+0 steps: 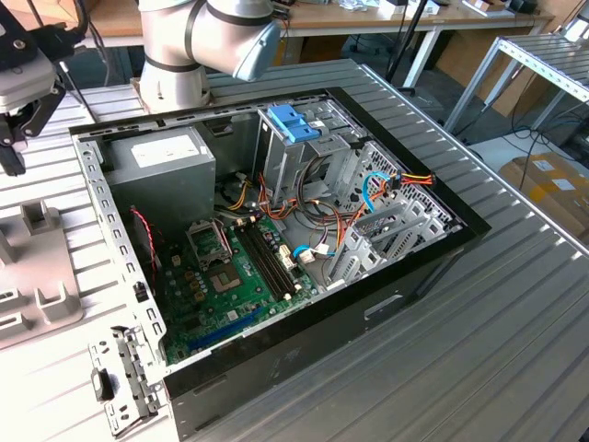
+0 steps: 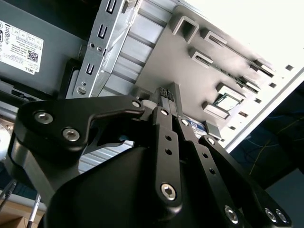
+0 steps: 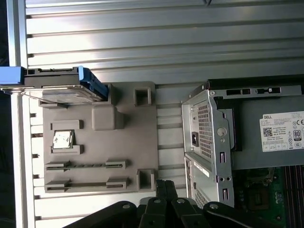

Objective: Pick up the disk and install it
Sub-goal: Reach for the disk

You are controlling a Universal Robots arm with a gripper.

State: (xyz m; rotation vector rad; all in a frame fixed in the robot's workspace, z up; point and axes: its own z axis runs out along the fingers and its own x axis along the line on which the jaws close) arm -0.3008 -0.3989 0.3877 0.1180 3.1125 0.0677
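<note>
The disk, a dark flat drive in a blue carrier frame, rests at one end of a grey fixture plate in the first wrist view, its silvery face partly showing. My gripper hangs over the plate's opposite end, well apart from the disk. Its black fingers are pressed together with nothing between them, as the gripper also stands in the second wrist view. In the exterior view the gripper sits at the far left, above the grey fixture plate.
An open computer case lies beside the plate, holding a power supply, a green motherboard, loose cables and a metal drive cage with a blue latch piece. A processor chip sits on the plate. A metal bracket lies near the case's corner.
</note>
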